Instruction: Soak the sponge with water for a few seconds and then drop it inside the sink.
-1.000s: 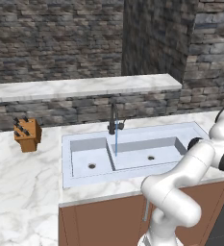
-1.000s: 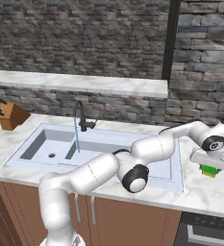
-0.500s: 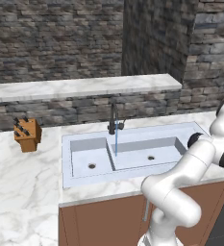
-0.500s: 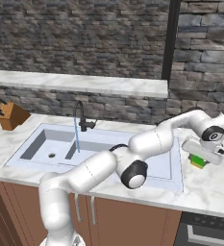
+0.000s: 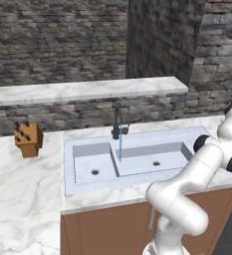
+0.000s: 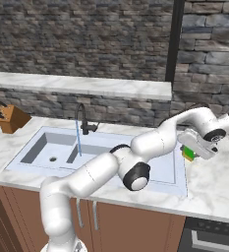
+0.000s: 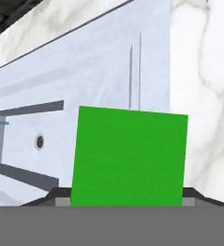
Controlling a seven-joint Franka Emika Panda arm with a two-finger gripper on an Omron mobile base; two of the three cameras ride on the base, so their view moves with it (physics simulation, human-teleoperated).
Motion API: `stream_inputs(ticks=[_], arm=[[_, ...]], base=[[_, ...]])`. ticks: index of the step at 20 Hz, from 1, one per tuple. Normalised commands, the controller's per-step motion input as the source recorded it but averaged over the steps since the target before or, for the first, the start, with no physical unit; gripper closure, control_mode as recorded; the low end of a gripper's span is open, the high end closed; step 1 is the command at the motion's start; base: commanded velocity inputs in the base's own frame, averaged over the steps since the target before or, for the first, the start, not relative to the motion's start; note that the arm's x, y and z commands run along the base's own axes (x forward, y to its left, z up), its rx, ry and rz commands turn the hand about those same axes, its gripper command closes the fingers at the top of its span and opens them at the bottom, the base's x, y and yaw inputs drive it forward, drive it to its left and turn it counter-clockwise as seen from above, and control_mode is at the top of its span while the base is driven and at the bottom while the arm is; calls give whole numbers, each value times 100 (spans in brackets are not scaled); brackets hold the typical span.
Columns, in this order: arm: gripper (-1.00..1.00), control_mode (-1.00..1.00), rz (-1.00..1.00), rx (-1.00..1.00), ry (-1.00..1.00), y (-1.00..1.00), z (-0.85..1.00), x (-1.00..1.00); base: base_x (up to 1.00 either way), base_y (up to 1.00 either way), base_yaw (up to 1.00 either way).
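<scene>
The sponge [image 7: 129, 156] sits between the two dark finger tips of the gripper [image 7: 125, 194], its bright green face broad and square in the hand view, with one tip showing at each lower corner, so the fingers are closed in on it and hold it. In the right base view the same sponge [image 6: 188, 153] shows as a small green and yellow block under the hand, clear of the marble counter [image 6: 212, 182] and above the right-hand edge of the sink [image 6: 177, 170], with the gripper [image 6: 193, 150] tilted over it at the end of the long white arm. Behind the sponge in the hand view lies the pale sink [image 7: 84, 72], with a round drain hole [image 7: 39, 141] off to one side and white veined marble along the other side. Further out, in the left base view, the sink [image 5: 85, 187] has two basins with a drain in each, and a dark slim faucet [image 5: 117, 122] stands at its back edge near the divider. A thin light-blue stream of water [image 5: 120, 147] falls straight down from the faucet into the basin; in the right base view the water [image 6: 78, 139] is well apart from the held sponge. A wooden knife block [image 5: 28, 138] stands on the counter to the left of the sink, below a raised marble ledge [image 5: 82, 90] and a dark stone wall
</scene>
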Motion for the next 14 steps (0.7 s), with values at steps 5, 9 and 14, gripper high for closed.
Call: stream_inputs(ticks=[5,9,14], arm=[[100,-100,-8,0,-28,100,-1,0],[100,-100,-5,-1,-31,100,4,-15],[100,-100,-2,-7,-30,100,42,-57]], base=[[0,0,0],[0,0,0],[0,0,0]])
